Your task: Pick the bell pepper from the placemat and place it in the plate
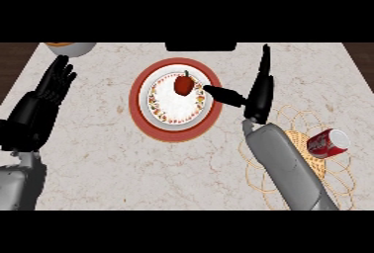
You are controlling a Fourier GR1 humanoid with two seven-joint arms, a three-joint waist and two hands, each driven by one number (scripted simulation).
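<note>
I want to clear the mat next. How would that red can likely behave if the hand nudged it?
The red can stands upright on the woven mat, so it would probably slide or tip over. It may be light, and its smooth wall might slip.

bell pepper (184, 85): red, dark stem up, on plate, just left of right hand's (257, 94) thumb
plate (169, 112): white, patterned rim, red-edged
placemat (335, 170): wicker, under right forearm

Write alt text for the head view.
A red bell pepper lies on a white, red-rimmed plate, the open right hand beside it. A red soda can stands on a woven placemat; the open left hand rests at left.
</note>
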